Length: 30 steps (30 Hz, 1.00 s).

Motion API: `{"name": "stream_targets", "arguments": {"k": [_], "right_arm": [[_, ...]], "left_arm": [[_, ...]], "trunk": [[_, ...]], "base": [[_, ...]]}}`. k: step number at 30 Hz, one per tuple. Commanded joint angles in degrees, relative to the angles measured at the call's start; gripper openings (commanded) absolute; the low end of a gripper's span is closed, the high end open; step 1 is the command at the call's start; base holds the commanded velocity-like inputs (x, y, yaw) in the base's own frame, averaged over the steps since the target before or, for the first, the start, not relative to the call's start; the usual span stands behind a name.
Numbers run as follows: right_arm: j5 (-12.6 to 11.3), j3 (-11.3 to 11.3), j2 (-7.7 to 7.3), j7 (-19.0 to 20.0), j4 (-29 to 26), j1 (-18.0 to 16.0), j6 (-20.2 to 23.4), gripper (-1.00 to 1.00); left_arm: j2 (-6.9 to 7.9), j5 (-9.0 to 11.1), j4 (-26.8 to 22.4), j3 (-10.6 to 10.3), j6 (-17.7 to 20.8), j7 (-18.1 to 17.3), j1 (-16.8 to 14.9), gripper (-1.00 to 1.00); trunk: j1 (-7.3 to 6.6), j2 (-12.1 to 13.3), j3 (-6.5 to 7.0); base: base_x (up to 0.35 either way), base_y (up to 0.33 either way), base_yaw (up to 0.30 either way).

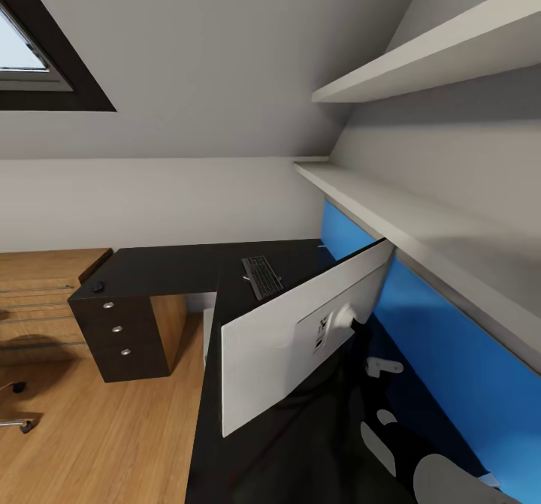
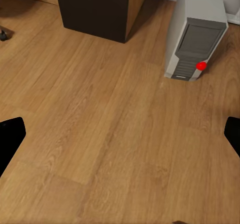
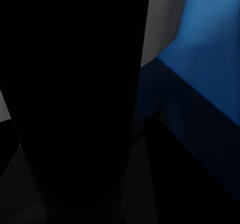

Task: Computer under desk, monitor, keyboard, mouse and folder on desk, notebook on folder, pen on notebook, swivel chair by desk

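Currently, head view: the monitor (image 1: 300, 335) is standing on the black surface (image 1: 173, 267), pale back toward the camera, keyboard (image 1: 262, 276) lying just beyond it, mouse (image 1: 98, 287) resting well apart at the far corner. Judged step: arranging the monitor; next the mouse needs bringing beside the keyboard. Markings on the monitor back are too small for reading.

Left wrist view: left claw (image 2: 120, 139) is hanging spread over the wood floor (image 2: 100, 134); the computer (image 2: 196, 33) is standing beside the drawers (image 2: 95, 6).

Right wrist view: mostly dark against the blue panel (image 3: 210, 43); right claw state cannot be told.
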Motion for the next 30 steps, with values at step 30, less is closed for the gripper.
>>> {"name": "stream_targets", "arguments": {"k": [30], "right_arm": [[-0.87,-0.82,-0.05,-0.48,0.94,-0.04,2.98,-1.0]], "left_arm": [[0.07,0.28,-0.07,-0.11,-0.11,0.18,0.01,1.0]], "trunk": [[0.03,-0.08,-0.11]], "base": [[0.036,-0.003,0.0]]}}
